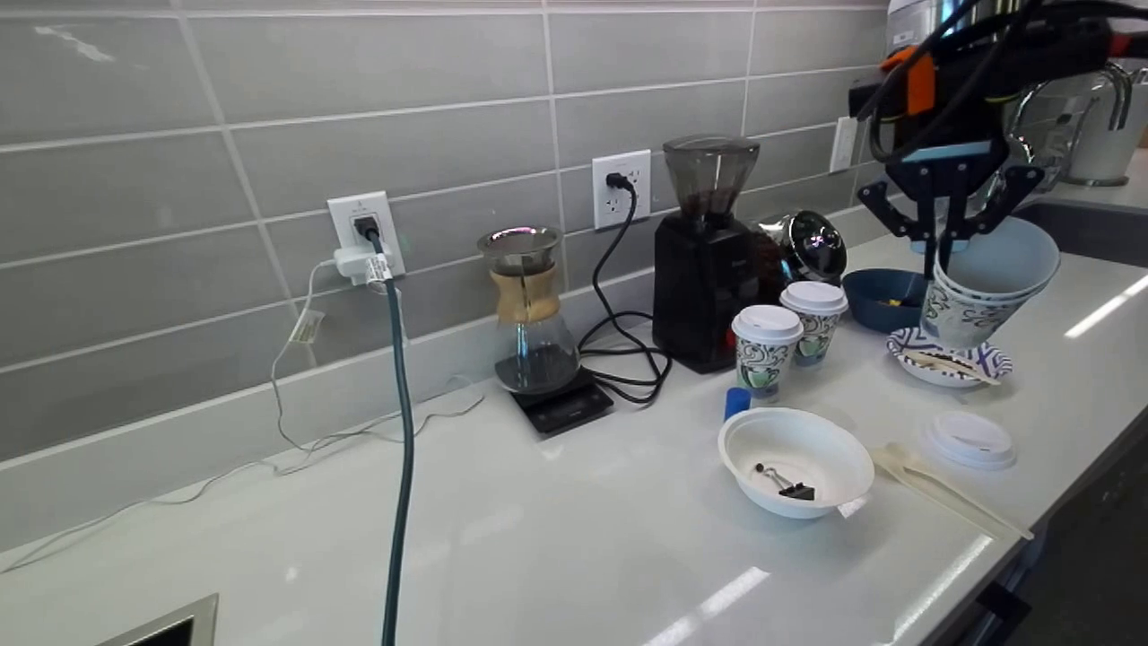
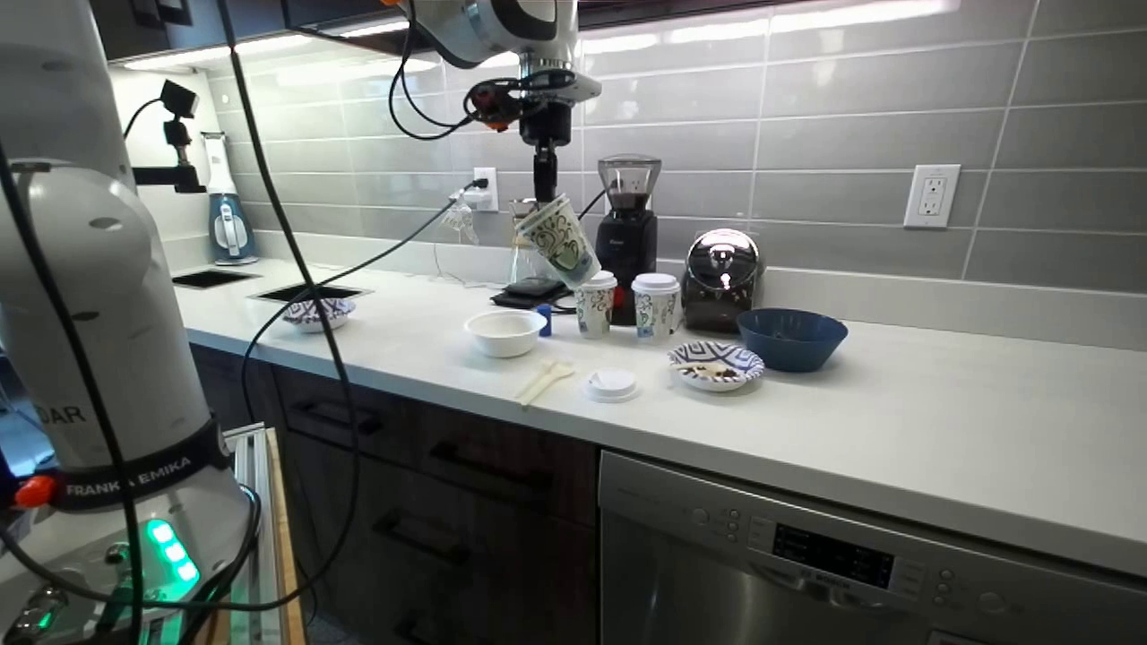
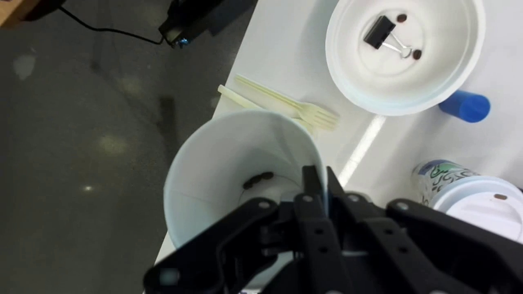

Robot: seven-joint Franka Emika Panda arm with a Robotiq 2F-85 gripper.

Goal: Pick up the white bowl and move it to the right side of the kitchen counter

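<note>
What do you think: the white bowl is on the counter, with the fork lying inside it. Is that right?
Not quite: the fork isn't inside. The wrist view shows the white bowl on the counter, with the fork lying beside it.

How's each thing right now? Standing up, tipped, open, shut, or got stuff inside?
White bowl: upright, binder clip and brown bits inside
Held cup: tipped, lidless, dark bits inside
Jaws: shut on that cup's wall
Two other cups: upright, lidded
Loose lid: flat on the counter
Dark blue bowl: upright, something yellow inside
Plate beside it: pale cutlery on top
Coffee grinder: upright
Dishwasher: shut
</note>
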